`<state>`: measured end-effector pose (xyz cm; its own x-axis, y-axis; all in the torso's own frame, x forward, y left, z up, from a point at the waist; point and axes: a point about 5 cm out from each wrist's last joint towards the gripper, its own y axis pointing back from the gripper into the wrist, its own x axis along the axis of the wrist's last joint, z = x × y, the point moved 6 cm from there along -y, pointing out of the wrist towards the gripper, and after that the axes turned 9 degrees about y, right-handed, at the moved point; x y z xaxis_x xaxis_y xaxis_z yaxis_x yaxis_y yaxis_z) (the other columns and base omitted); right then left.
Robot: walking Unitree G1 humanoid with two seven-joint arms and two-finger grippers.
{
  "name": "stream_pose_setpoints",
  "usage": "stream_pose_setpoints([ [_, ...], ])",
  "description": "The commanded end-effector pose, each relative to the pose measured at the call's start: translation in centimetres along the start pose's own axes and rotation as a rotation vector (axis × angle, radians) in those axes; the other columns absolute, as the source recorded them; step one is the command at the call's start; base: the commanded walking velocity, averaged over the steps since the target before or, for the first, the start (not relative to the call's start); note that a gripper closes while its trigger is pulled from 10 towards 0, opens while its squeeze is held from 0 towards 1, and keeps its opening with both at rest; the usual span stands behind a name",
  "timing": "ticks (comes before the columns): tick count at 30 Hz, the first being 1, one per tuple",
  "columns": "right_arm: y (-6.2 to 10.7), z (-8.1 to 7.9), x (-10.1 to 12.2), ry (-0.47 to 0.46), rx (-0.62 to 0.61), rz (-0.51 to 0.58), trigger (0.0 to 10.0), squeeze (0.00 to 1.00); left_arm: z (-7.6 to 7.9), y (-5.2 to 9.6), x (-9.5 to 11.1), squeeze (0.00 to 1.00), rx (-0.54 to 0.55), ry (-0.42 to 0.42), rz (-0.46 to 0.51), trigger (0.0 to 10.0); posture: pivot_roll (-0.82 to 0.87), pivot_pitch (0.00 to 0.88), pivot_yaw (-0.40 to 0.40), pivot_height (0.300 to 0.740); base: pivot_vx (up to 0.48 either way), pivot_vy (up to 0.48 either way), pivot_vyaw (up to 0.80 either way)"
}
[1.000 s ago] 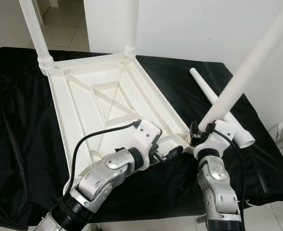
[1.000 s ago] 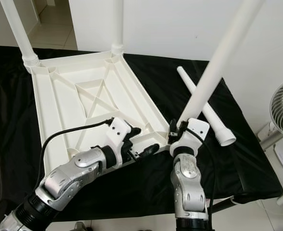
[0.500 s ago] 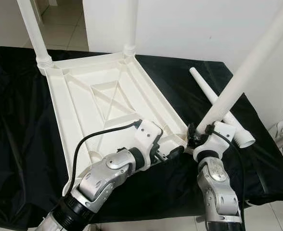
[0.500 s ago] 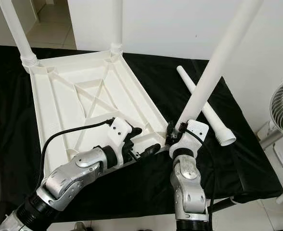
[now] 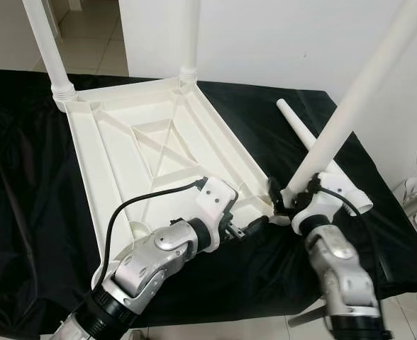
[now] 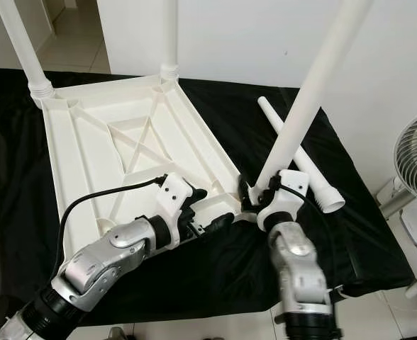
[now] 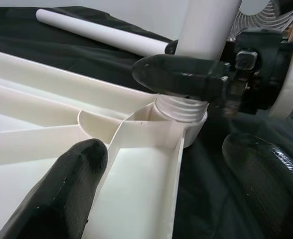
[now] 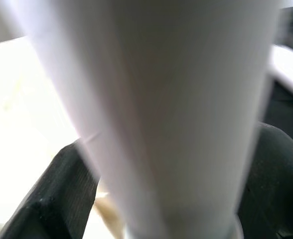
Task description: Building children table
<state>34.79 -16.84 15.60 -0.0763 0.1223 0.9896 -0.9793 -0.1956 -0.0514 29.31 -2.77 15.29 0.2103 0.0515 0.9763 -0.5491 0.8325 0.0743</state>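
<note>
The white plastic tabletop (image 5: 152, 149) lies upside down on a black cloth, with two legs (image 5: 49, 49) (image 5: 191, 35) standing in its far corners. My right gripper (image 5: 288, 197) is open around a third leg (image 5: 343, 113), which leans up to the right. Its threaded base (image 7: 184, 107) sits in the near right corner socket. In the right wrist view the leg (image 8: 156, 114) is between both fingers (image 8: 47, 199). My left gripper (image 5: 247, 227) is open beside that corner, its fingers (image 7: 62, 194) either side of the tabletop's rim. A fourth leg (image 6: 311, 170) lies loose on the cloth.
The black cloth (image 5: 24, 184) covers the whole work surface and hangs over its near edge. A white fan (image 6: 414, 156) stands on the floor at the right. A white wall (image 5: 279, 35) is behind, and a tiled floor (image 5: 88, 28) at the far left.
My right forearm has swung out to the right while its gripper stays open around the leg. The leg's base has stayed in the corner socket. The left arm has barely moved.
</note>
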Motion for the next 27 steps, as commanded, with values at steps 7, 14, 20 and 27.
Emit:
stream_pose_setpoints([
  [7, -0.1, -0.2, -0.6, 0.068, 0.240, 0.013, 10.0, 0.00, 1.9, 0.6, -0.2, 0.00, -0.161, -0.024, -0.033, 10.0, 0.03, 0.095, -0.052, 0.740, 0.000, 0.000, 0.00],
  [14, -0.5, 0.7, -1.1, 0.108, 0.322, 0.001, 10.0, 0.00, 1.8, 0.7, 0.0, 0.00, -0.156, -0.025, -0.032, 10.0, 0.04, 0.094, -0.051, 0.740, 0.000, 0.000, 0.00],
  [20, -0.7, 1.2, -1.8, 0.146, 0.343, -0.025, 0.0, 0.00, 1.8, 0.8, 0.0, 0.00, -0.152, -0.024, -0.031, 10.0, 0.04, 0.095, -0.053, 0.740, 0.000, 0.000, 0.00],
  [27, -0.7, 1.6, -2.8, 0.132, 0.339, -0.055, 0.0, 0.00, 1.8, 0.7, 0.1, 0.00, -0.149, -0.023, -0.024, 10.0, 0.04, 0.090, -0.058, 0.740, 0.000, 0.000, 0.00],
])
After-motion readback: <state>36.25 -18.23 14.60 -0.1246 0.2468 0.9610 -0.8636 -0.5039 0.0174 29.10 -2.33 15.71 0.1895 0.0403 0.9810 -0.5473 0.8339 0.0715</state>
